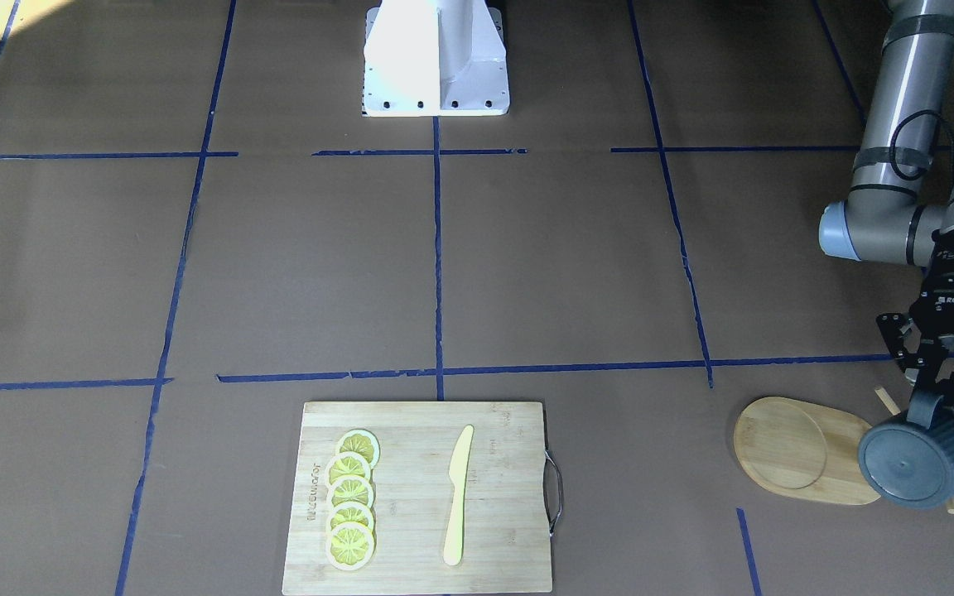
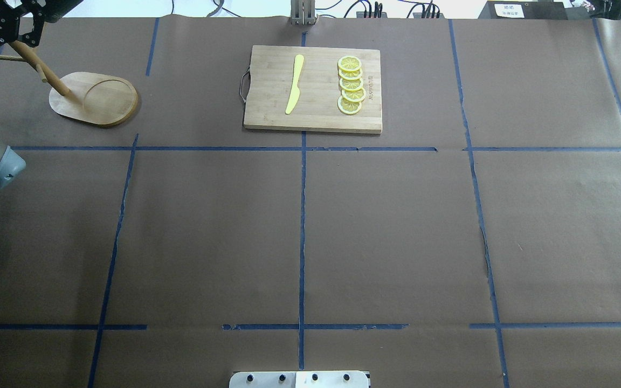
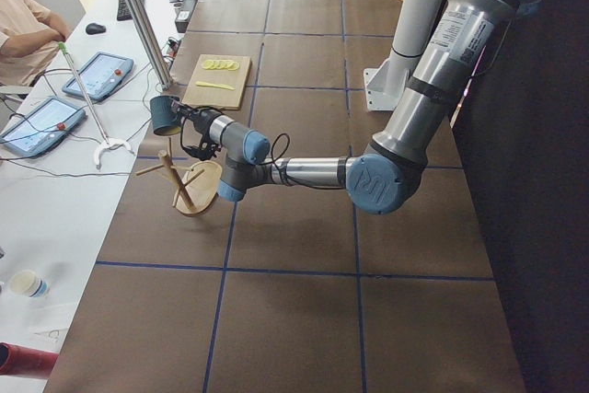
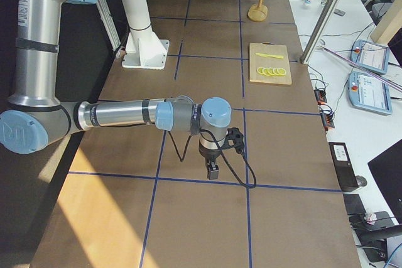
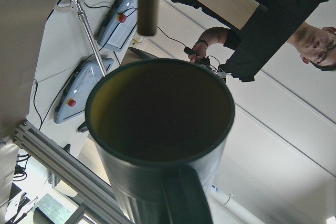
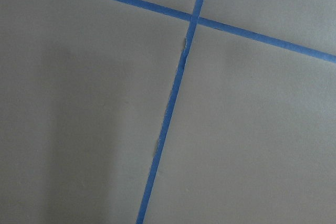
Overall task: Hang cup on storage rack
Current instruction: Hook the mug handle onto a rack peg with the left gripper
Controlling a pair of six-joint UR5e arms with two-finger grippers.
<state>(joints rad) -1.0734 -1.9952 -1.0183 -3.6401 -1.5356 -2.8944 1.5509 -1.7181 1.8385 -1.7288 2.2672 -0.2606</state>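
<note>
Over at the right edge of the front-facing view, your left pincer [image 1: 945,389] was clamped on the cup [image 1: 928,454] by its handle. The cup was lying sideways in the air, flat bottom turned to the camera. It hung over the post end of the storage rack [image 1: 800,451], whose oval base sat on the worktop [image 1: 560,265], and thin pegs [image 1: 885,400] poked out around the cup. Well apart, near the middle, a cutting board [image 1: 510,463] carried five lemon slices [image 1: 351,497] in a row with a yellow knife [image 1: 458,497] beside them.

From the overhead camera you only got the left pincer's black body in the top left corner, right above the rack's post. The cup itself was out of frame.

In the left side view the near arm reached out across the worktop, with the cup held in the air near the rack's top.

In the right side view the near arm's right pincer [image 4: 213,171] pointed straight down over the worktop, well apart from everything. Honestly I couldn't tell if its fingers were apart or together.

The left wrist camera looked into the cup's dark mouth, handle at the bottom of the frame. A round wooden end of the rack showed just above the rim. Touching or not, can't say.

The right wrist camera showed just bare worktop and crossing blue tape [image 6: 178,77].
</note>
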